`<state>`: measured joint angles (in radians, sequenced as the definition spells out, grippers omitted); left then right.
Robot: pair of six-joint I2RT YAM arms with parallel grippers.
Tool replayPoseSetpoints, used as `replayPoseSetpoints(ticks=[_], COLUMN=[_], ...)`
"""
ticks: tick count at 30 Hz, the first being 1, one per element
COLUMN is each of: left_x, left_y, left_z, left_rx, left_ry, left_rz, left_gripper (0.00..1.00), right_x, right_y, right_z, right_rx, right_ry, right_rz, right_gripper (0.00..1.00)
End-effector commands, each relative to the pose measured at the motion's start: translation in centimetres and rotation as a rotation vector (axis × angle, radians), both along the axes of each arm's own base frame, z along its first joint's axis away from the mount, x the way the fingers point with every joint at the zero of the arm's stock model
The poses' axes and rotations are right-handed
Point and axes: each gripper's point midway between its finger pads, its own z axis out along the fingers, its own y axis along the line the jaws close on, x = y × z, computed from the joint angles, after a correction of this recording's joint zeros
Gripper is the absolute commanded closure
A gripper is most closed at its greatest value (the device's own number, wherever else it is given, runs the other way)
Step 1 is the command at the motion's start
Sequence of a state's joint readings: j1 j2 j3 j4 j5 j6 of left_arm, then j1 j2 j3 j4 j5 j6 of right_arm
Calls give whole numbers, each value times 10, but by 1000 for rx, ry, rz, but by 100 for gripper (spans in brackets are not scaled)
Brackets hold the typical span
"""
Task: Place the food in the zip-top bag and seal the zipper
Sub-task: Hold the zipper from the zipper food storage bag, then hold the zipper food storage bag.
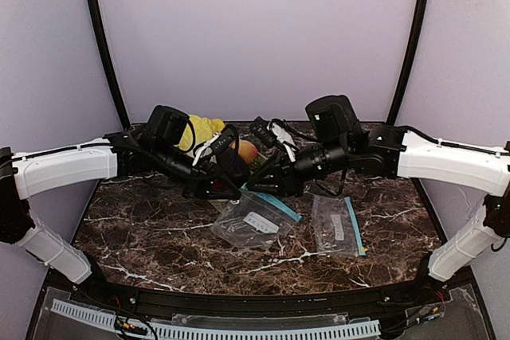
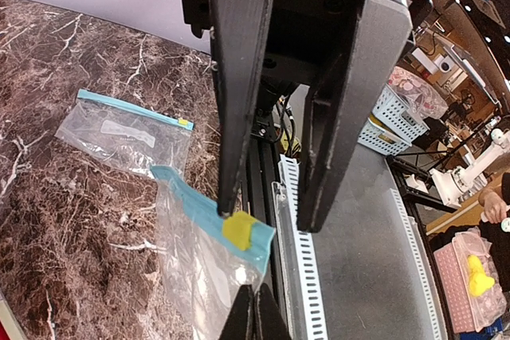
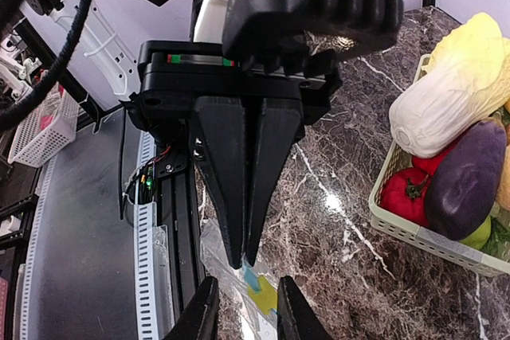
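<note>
Pinches the zip-top bag [image 2: 199, 276] in the left gripper [image 2: 255, 308], jaws tight. Holds the right gripper [image 3: 247, 284] with narrow jaws round the yellow slider [image 2: 239, 230].

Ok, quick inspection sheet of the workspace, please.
Surface: marble table, no spills seen.
Job's things: zip-top bag empty, one edge lifted; peach, eggplant, green fruit in the basket.
Clutter: spare bag lying flat; cabbage, red tomato in basket.
Grippers: left gripper shut on the bag's edge; right gripper open astride the yellow slider.
Cables: black leads looped at both wrists.
Surroundings: purple walls.
</note>
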<state>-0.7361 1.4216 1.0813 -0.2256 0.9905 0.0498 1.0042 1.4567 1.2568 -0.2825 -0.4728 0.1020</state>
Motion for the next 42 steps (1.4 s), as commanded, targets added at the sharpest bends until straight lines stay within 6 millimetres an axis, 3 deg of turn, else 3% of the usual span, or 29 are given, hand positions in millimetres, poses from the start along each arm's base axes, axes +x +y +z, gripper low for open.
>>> replayPoseSetpoints(ticks=[1, 18, 24, 26, 27, 30, 32, 35, 42], left_x=[-6, -7, -7, -6, -6, -5, -5, -6, -6], left_y=[0, 0, 0, -1, -1, -1, -1, -3, -4], left_z=[17, 15, 15, 15, 14, 13, 12, 11, 11], left_rx=[-30, -24, -22, -20, -18, -14, -14, -14, -14], left_ry=[-33, -36, -38, -41, -41, -39, -37, -33, -31], left_rz=[-28, -29, -29, -25, -23, -19, -18, -23, -25], left_gripper=[99, 99, 99, 99, 94, 66, 55, 55, 65], right_x=[-1, -3, -4, -4, -5, -7, -7, -8, -9], right_y=[0, -1, 0, -1, 0, 0, 1, 3, 5], right_z=[-5, -16, -16, -16, -16, -15, -16, -16, -18], right_rx=[15, -5, -2, -2, -3, 4, 6, 10, 12], right_ry=[10, 35, 43, 43, 46, 50, 56, 65, 75], right_rz=[30, 46, 55, 55, 57, 67, 70, 77, 88], right_gripper=[76, 80, 100, 100, 100, 100, 100, 100, 100])
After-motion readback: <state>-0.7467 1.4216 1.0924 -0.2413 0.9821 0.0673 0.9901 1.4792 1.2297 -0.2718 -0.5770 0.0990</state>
